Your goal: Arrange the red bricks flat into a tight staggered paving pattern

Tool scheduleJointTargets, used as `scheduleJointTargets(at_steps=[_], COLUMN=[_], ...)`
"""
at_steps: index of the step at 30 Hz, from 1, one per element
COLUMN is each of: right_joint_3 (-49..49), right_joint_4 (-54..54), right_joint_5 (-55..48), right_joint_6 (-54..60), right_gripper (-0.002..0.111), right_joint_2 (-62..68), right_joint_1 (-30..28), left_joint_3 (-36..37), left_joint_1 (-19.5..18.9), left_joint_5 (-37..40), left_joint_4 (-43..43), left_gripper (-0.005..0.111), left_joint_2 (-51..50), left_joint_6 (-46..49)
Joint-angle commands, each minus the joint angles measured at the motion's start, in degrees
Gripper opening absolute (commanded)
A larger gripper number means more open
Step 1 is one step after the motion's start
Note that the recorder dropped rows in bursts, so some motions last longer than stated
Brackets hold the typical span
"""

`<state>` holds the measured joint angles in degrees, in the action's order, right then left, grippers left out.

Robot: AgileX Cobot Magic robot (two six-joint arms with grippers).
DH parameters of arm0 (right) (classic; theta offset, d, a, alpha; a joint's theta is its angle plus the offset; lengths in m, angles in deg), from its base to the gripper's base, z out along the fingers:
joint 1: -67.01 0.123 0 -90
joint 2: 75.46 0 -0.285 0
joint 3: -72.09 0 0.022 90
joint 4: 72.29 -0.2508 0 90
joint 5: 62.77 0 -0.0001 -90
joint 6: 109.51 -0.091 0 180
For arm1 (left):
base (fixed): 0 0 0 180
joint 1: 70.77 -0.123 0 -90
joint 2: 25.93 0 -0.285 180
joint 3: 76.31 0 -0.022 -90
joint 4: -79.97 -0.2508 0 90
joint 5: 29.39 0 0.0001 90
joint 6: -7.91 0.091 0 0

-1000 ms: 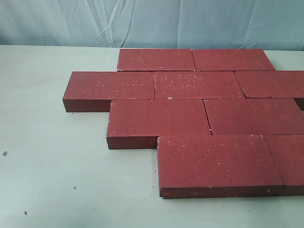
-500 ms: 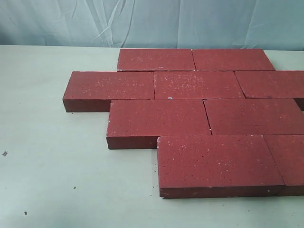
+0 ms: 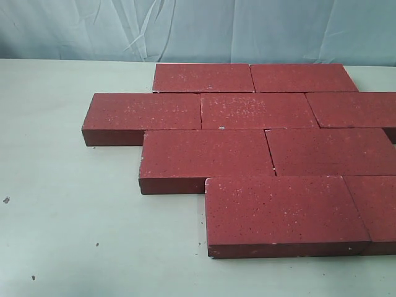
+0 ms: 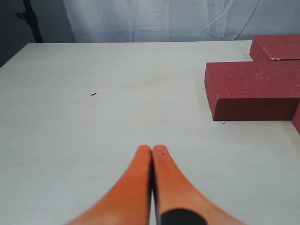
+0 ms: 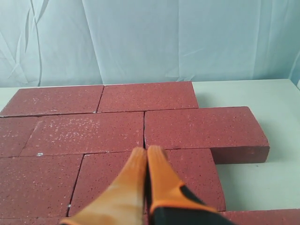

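I count nine bricks point(image 3: 266, 111), all lying flat on the table point(image 3: 74, 216) in four rows. There are two in the far row, three in the next, two in the third and two in the nearest. Each row is shifted sideways against the one beside it, so the seams are staggered. The seams look closed, with long sides and short ends butting. The right-hand brick of the second row and that of the nearest row run past the frame edge, so I cannot tell where they end.

The left edge of the patch is stepped. The second row reaches furthest left, the third sits further in, and the nearest row is set back most. Bare table lies open to the left of the patch and in front of it, marked only by a few dark specks point(image 3: 6, 200). A narrow strip also stays free between the far row and the curtain point(image 3: 185, 31).

I have two grippers. My left gripper point(image 4: 152, 149) has its orange fingers pressed together around nothing, over bare table, well apart from the nearest brick end. My right gripper point(image 5: 146, 151) is pinched together too, empty, with its tips above the brick patch.
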<state>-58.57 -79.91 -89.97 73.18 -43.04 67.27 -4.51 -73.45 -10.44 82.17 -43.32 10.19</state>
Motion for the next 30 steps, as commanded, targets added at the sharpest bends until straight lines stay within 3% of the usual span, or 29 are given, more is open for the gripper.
scheduleJointTargets(at_steps=[1, 19, 25, 30], right_joint_3=[0.22, 0.22, 0.22, 0.22], right_joint_4=[0.04, 0.04, 0.04, 0.04], right_joint_5=[0.76, 0.76, 1.22, 1.10], right_joint_6=[0.11, 0.11, 0.11, 0.11], right_gripper=[-0.001, -0.001, -0.001, -0.001], right_joint_2=[-0.29, -0.29, -0.29, -0.29], right_joint_1=[-0.42, -0.42, -0.42, -0.42], left_joint_3=[0.37, 0.59, 5.42, 5.42], left_joint_1=[-0.09, -0.09, -0.09, -0.09], left_joint_5=[-0.31, 3.51, 0.41, -0.70], left_joint_4=[0.64, -0.64, -0.88, -0.76], left_gripper=[0.000, 0.000, 0.000, 0.000], left_joint_2=[0.29, 9.60, 9.60, 9.60], left_joint_6=[0.30, 0.30, 0.13, -0.05])
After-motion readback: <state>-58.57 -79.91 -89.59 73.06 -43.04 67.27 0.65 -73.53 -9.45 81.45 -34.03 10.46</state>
